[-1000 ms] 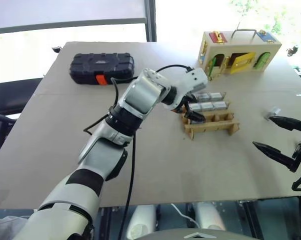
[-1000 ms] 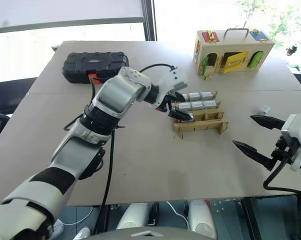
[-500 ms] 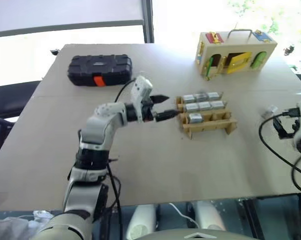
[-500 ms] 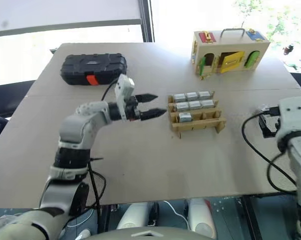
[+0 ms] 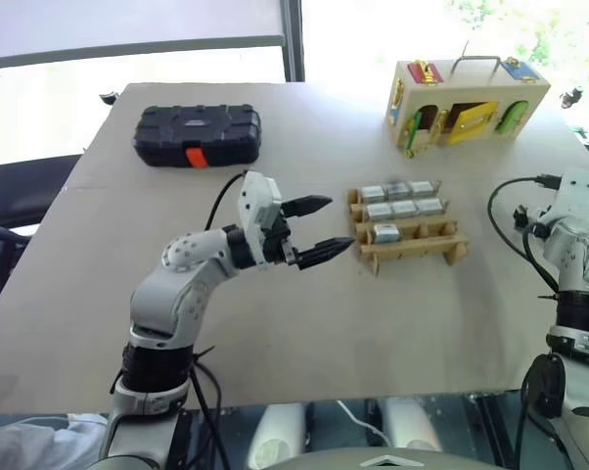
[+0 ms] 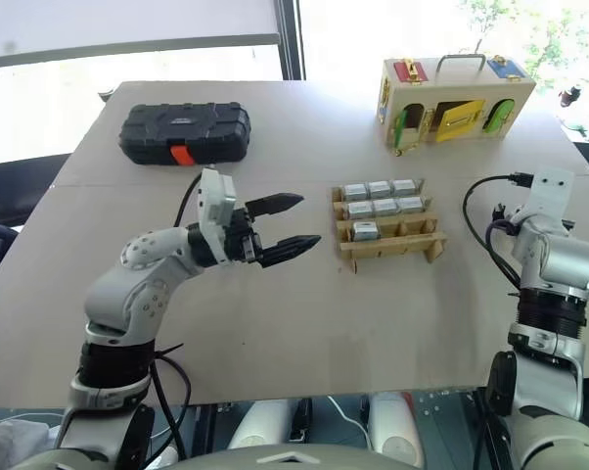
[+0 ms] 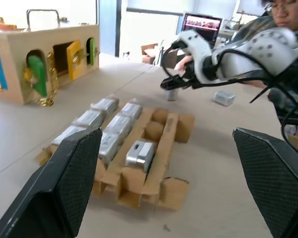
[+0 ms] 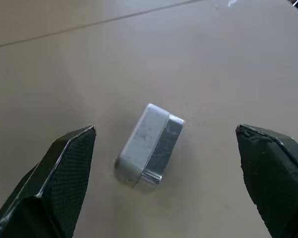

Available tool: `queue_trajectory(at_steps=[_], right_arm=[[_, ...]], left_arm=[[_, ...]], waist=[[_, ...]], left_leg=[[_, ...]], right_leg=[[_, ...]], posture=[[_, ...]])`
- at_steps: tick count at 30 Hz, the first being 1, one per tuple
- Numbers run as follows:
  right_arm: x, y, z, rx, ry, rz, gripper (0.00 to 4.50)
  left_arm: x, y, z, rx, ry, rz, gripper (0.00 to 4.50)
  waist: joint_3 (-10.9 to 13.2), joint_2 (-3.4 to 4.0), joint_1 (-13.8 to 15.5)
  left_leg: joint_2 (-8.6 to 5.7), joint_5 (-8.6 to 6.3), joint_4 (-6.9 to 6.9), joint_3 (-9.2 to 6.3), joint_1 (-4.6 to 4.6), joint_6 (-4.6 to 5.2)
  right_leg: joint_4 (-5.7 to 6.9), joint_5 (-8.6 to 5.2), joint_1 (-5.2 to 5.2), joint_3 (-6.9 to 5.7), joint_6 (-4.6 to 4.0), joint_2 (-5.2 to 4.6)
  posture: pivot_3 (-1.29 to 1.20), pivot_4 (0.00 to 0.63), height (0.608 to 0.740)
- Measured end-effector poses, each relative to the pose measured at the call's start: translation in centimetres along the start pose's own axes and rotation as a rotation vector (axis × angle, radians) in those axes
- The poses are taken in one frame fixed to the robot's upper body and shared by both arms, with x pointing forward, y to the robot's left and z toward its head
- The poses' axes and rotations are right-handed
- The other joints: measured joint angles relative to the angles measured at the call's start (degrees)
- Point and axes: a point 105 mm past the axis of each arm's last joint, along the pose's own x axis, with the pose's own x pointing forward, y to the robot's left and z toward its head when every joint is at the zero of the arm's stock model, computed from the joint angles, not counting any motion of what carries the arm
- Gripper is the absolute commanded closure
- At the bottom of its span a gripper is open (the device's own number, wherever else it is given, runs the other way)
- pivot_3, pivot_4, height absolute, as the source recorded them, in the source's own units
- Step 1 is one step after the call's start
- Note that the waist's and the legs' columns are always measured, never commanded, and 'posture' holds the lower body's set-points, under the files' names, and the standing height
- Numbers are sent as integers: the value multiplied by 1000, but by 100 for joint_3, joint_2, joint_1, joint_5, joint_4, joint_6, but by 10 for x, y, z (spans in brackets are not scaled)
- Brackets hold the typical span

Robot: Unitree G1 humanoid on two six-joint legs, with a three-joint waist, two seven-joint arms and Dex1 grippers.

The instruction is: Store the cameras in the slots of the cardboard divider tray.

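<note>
The cardboard divider tray lies right of the table's middle. Several cameras fill its two far rows, and one more camera sits in the third row. My left gripper hovers open and empty just left of the tray, pointing at it. My right gripper is open at the table's right side, its fingers spread above a loose camera lying flat on the table. In the left wrist view a second loose camera lies close beside the right gripper.
A black case with an orange latch lies at the far left. A pale wooden box with coloured doors stands at the far right. A person sits beyond the table's right edge.
My left gripper drew back leftward from the tray, leaving a camera in the third row. My right arm swung forward and turned its gripper down over the loose camera.
</note>
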Motion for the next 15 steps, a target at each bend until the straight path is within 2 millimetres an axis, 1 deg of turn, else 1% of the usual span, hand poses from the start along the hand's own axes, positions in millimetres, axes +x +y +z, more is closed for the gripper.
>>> queue_trajectory(at_steps=[1, 2, 3, 7, 10, 12, 13, 14, 15], right_arm=[[3, 1, 0, 2, 6, 5, 800], [5, 0, 1, 1, 6, 10, 1258], [6, 0, 2, 2, 8, 16, 1818], [10, -3, 4, -2, 8, 29, 3740], [11, -3, 4, -16, 5, 42, 3773], [8, -4, 6, -86, -33, 79, 3773], [3, 0, 10, -146, -91, 141, 3773], [-6, 10, 15, -209, -160, 245, 3773], [-19, 28, 22, -238, -225, 386, 3773]], left_arm=[[-2, -2, 1, 5, -4, -13, 0], [-4, -4, 2, 11, -6, -27, 0], [-6, -6, 2, 12, -7, -39, 0], [-12, -11, 4, 27, -7, -90, 0], [-15, -14, 7, 29, -13, -125, 0], [-16, -16, 10, 26, -27, -141, 0], [-17, -15, 11, 24, -30, -135, 0], [-19, -15, 11, 17, -34, -131, 0], [-20, -15, 10, 8, -35, -122, 0]], waist=[[0, 0, -15], [0, 1, -29], [0, 1, -43], [0, 1, -81], [0, 0, -98], [0, 2, -83], [1, 3, -76], [4, 7, -84], [6, 11, -110]], left_leg=[[0, -7, 1, 1, 2, 13], [0, -12, 1, 0, 3, 21], [1, -12, 2, 0, 4, 22], [2, -12, 3, 0, 5, 23], [3, -12, 3, 1, 4, 23], [3, -12, 3, -2, 1, 23], [3, -13, 3, -5, 0, 24], [4, -14, 0, -4, -2, 25], [5, -18, 0, 0, 1, 30]], right_leg=[[1, 0, 1, 1, 0, 1], [1, 0, 2, 1, 0, 3], [1, 0, 3, 2, 0, 5], [1, 0, 4, 3, 0, 8], [-1, 0, 4, 5, 1, 10], [-3, 0, 3, 1, 1, 8], [-5, -1, 3, -3, 2, 8], [-8, -1, 2, -1, 3, 9], [-10, -1, 2, 3, 4, 10]], posture=[[0, 150, 740], [0, 150, 740], [0, 150, 740], [0, 150, 740], [0, 150, 740], [0, 150, 740], [0, 150, 740], [0, 150, 740], [0, 150, 740]])
